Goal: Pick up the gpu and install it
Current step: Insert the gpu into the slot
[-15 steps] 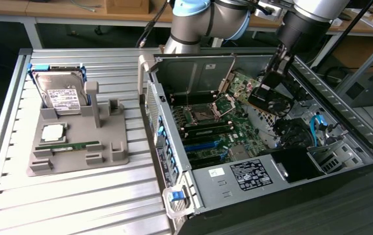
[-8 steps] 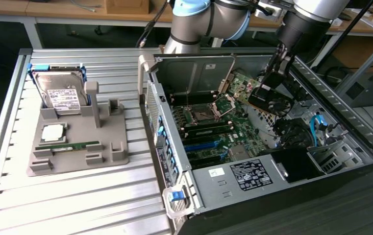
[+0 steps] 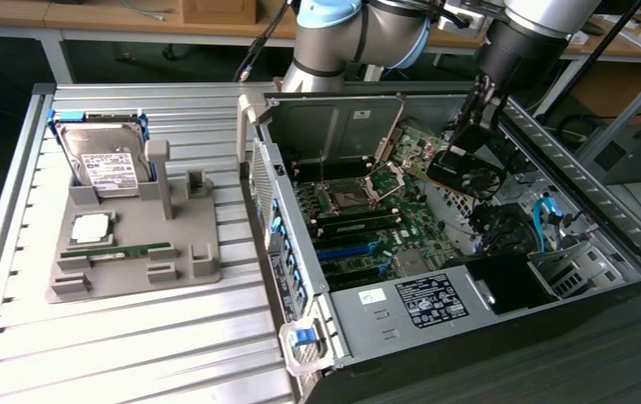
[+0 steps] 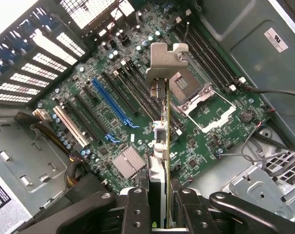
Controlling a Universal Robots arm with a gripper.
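As jaws grip it, the green gpu (image 4: 167, 105) shows edge-on

Place: a robotics lab is indicated
Worktop (image 3: 129, 353): slatted aluminium, occupied by an opened computer case (image 3: 590, 189) and a grey parts fixture (image 3: 191, 265)
Background: benches (image 3: 95, 21) strewn with cables (image 3: 146, 10)
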